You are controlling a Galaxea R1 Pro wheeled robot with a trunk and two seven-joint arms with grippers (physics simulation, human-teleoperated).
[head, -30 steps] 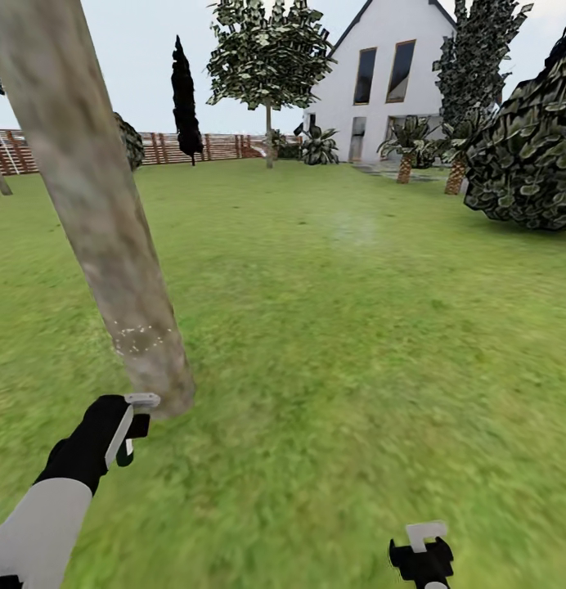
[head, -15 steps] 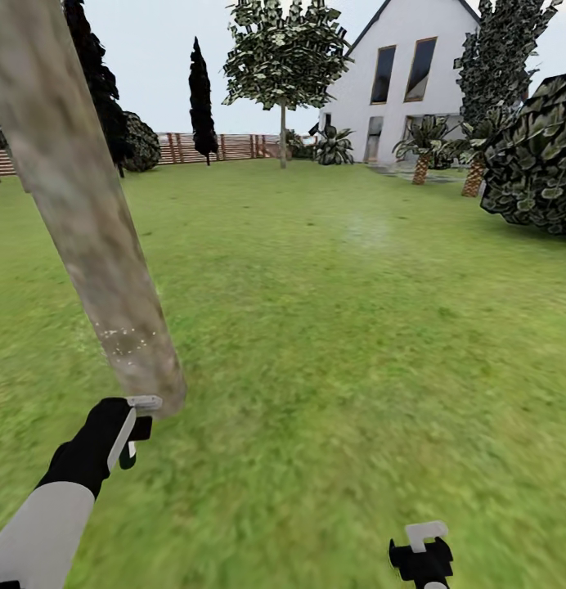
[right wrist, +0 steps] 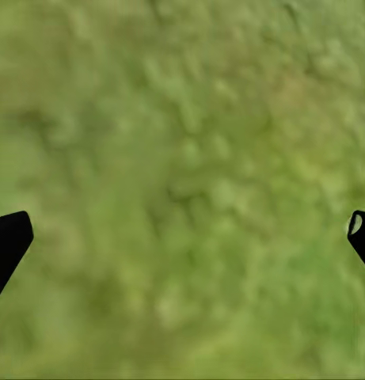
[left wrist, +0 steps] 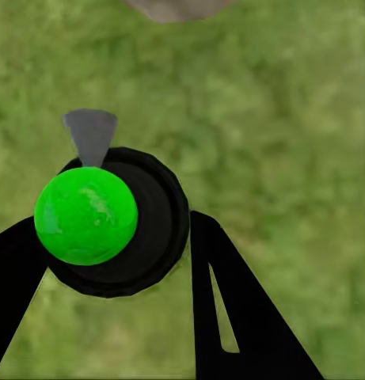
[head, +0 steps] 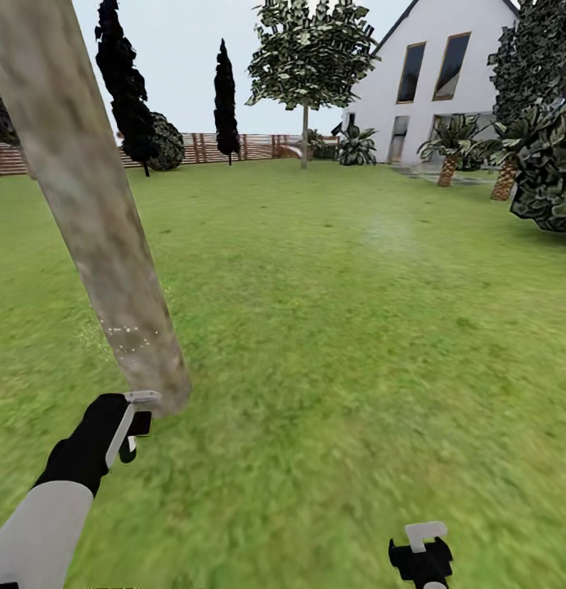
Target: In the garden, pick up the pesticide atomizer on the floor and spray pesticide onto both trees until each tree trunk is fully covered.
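the left arm had a pale grey-white forearm shell ending in a matte black wrist. its end effector carried flat light-grey finger plates. the right end effector was black with a pale grey bracket-shaped finger. both wrist views showed tapered black fingers, one slotted.

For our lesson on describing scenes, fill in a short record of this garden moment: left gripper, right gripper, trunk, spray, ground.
left gripper: shut on the atomizer, close to the trunk's base
right gripper: open, over grass
trunk: thick, pale, leaning in the head view
spray: whitish specks low on the trunk
ground: green lawn
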